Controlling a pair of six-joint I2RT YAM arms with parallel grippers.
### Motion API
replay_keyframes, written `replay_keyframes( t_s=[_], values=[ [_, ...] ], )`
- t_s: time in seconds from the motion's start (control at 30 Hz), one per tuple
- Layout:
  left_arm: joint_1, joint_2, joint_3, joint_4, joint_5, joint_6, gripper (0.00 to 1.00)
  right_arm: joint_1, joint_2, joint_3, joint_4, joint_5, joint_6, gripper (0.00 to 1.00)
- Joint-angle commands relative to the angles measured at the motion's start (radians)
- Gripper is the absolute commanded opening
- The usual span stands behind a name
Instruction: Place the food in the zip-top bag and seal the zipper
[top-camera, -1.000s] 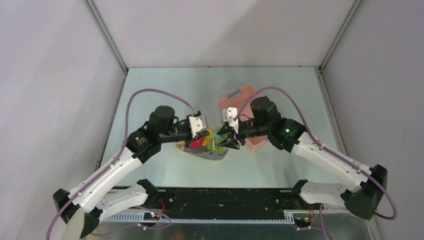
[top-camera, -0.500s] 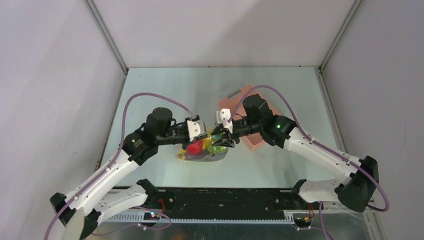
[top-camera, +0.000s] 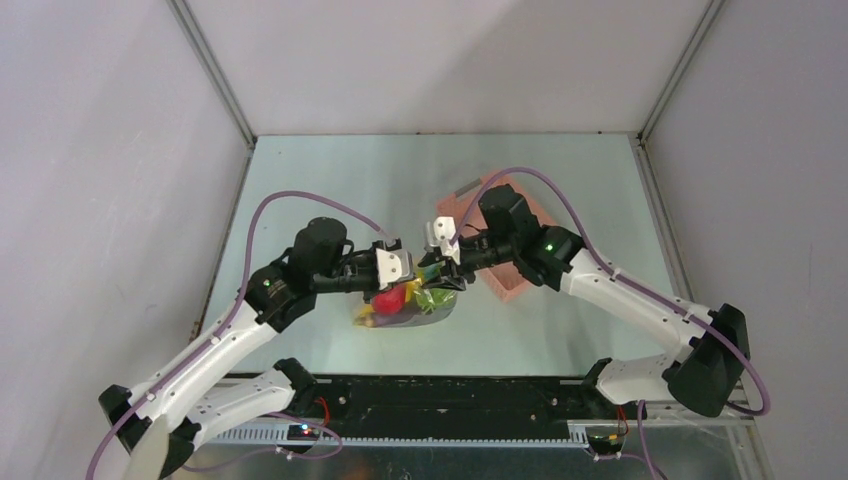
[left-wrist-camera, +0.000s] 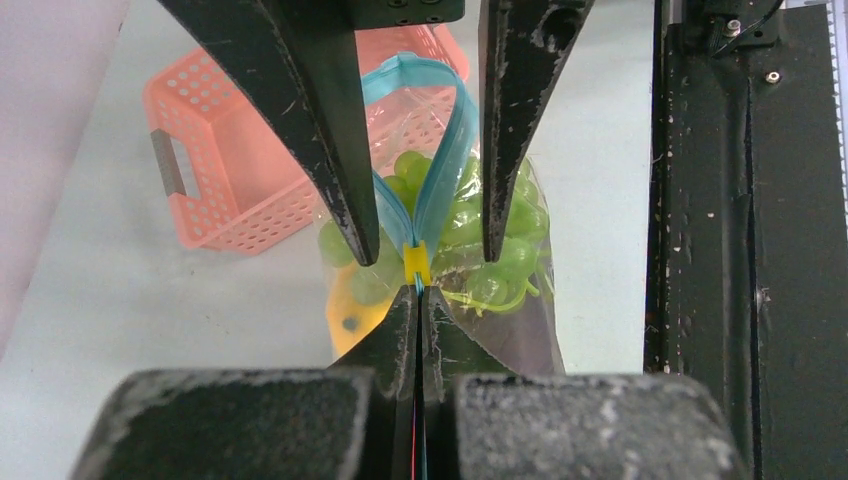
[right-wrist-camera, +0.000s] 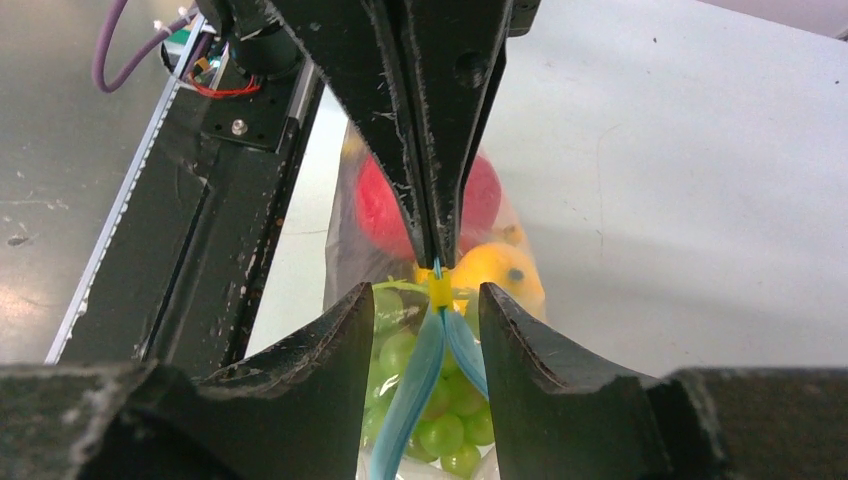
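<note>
Left gripper (top-camera: 410, 274) first: jaws pressed tight together on the zipper (left-wrist-camera: 455, 150), pinching the flat, closed stretch of blue strip right behind the yellow slider (left-wrist-camera: 416, 262). Below it, the bag (top-camera: 400, 308), mid-table (top-camera: 330, 190) toward the near edge, between the two arms. Whether its bottom touches down, I can't tell. Through the clear plastic: red fruit (right-wrist-camera: 482, 195), yellow piece (right-wrist-camera: 495, 272), and grapes (left-wrist-camera: 505, 250) bunched up near the mouth. Past the slider the two blue strips part, so that stretch is unsealed. Now the right gripper (top-camera: 440, 272), nose to nose with the left: jaws apart, one finger on each side of the slider and the splayed strips, with gaps showing both sides. Further right, the basket (top-camera: 505, 285), just beside the bag.
</note>
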Motion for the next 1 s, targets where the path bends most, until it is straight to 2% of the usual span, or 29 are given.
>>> replay_keyframes(
  t_s=[0.0, 0.57, 0.73, 0.97],
  values=[
    [-0.006, -0.025, 0.016, 0.025, 0.027, 0.027, 0.0, 0.009, -0.05, 0.046, -0.043, -0.012, -0.063, 0.47],
    [-0.009, -0.049, 0.009, -0.007, 0.074, 0.087, 0.0, 0.031, 0.025, 0.046, 0.046, -0.051, -0.084, 0.48],
    [-0.01, -0.05, 0.001, 0.025, 0.046, 0.058, 0.0, 0.031, 0.035, 0.047, 0.015, -0.051, -0.078, 0.36],
    [-0.009, -0.044, -0.001, 0.072, -0.018, 0.008, 0.0, 0.041, 0.05, 0.046, 0.021, -0.035, -0.054, 0.34]
  ],
)
